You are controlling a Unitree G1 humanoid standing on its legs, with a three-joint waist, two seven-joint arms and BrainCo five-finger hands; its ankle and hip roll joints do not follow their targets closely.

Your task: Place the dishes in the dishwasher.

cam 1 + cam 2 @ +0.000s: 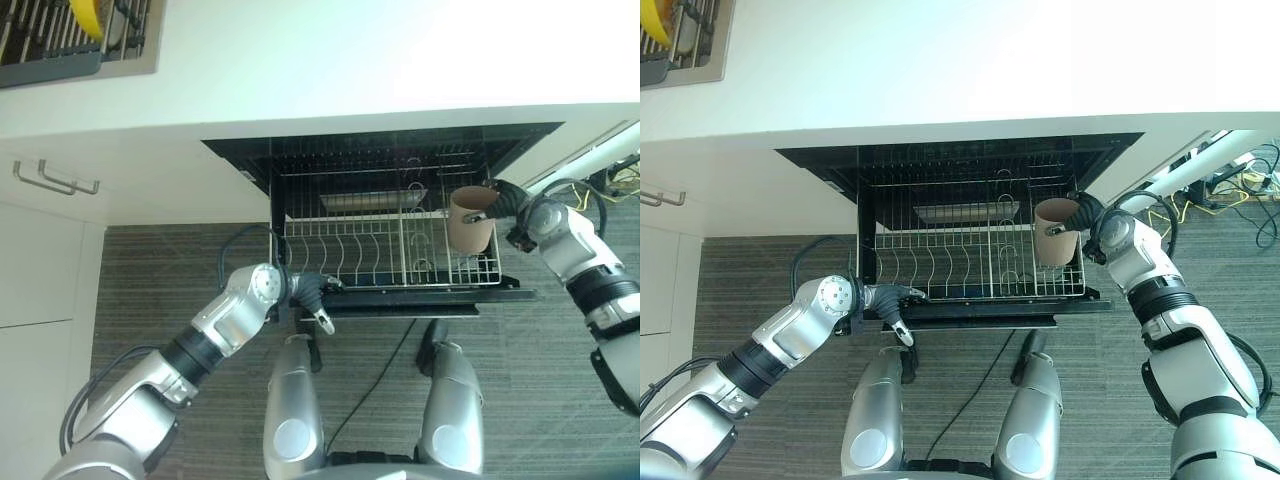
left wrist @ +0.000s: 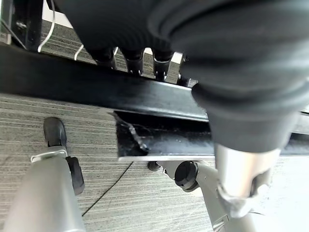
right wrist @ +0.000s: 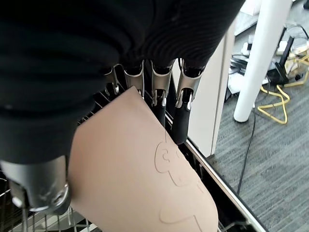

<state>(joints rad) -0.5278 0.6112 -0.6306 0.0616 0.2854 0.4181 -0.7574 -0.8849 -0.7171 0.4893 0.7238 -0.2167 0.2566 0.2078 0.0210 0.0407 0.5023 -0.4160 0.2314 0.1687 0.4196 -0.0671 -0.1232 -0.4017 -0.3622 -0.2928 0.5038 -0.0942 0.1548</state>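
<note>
Both arms are silver-grey, built of rounded metal segments joined by black bands, with a disc-shaped cap at the joint near each wrist. The left hand [image 1: 312, 292] and the right hand [image 1: 1087, 213] each wear a dark ribbed cover over the back and wrist. Their fingers [image 3: 185, 104] are silver with dark tips, small screws showing near the base

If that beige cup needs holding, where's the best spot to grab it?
Probably round its plain wall, from the side, as the right hand does: fingers on one side, thumb opposite. The beige cup stands upright over the rack, mouth up, so the wall is free to wrap.
</note>
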